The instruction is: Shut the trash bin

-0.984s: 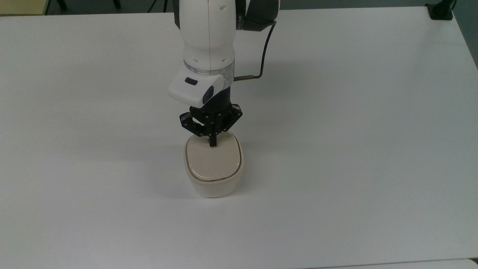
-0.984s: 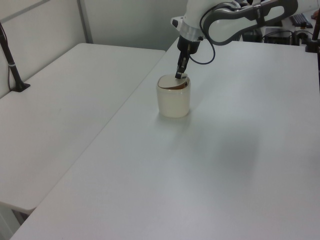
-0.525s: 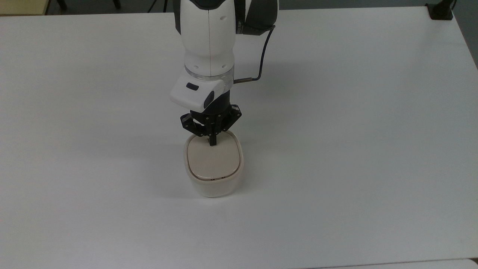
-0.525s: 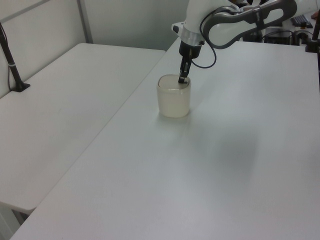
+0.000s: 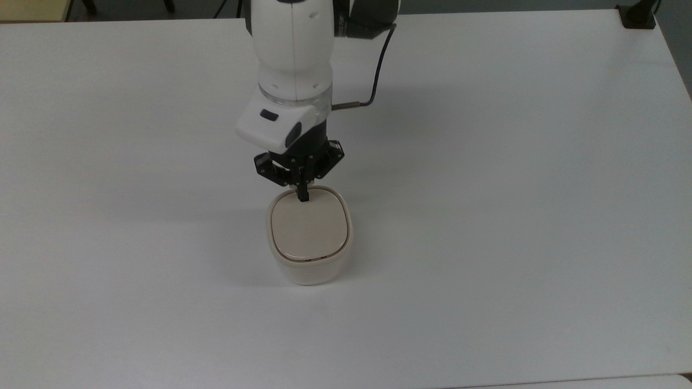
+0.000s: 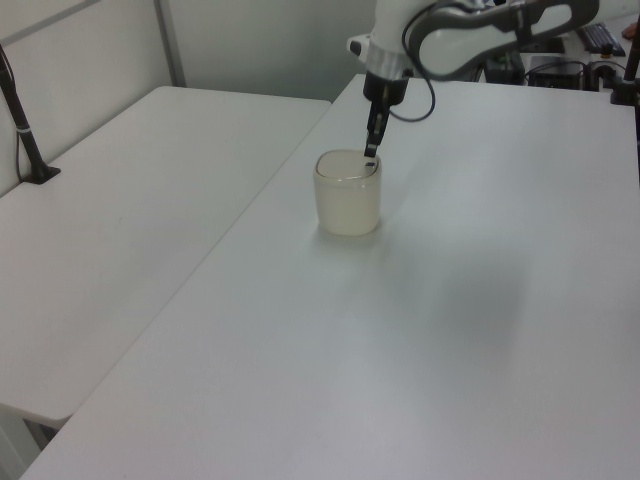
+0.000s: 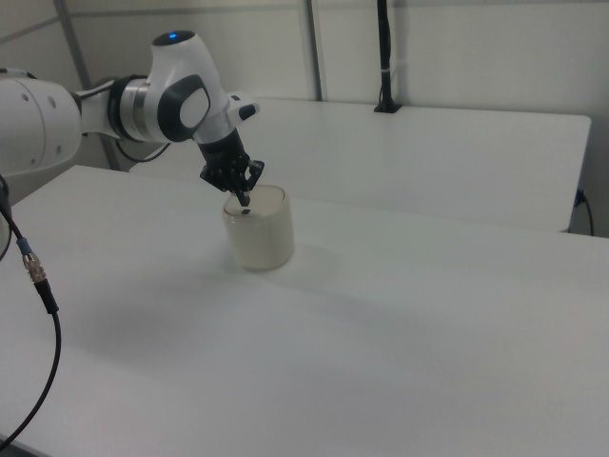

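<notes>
The cream-white trash bin [image 5: 309, 265] stands in the middle of the white table [image 5: 513, 189]. Its flat beige lid [image 5: 308, 226] lies level inside the rim. My gripper [image 5: 303, 198] is shut, its black fingertips pressed together into one point. That point hangs just over the lid's far edge in the top view. In the left view the gripper [image 6: 371, 150] is at the bin's [image 6: 348, 200] back rim. The right view has the gripper [image 7: 245, 200] at the top left of the bin [image 7: 259, 233].
A black cable [image 5: 378, 70] loops off my wrist. A second white table [image 6: 130, 200] stands beside this one in the left view, with a black post [image 6: 22, 130] on it. The same black post [image 7: 383, 57] rises at the back of the right view.
The lid went from tilted open to lying flat in the rim. My gripper then drew back toward the lid's far edge, still shut.
</notes>
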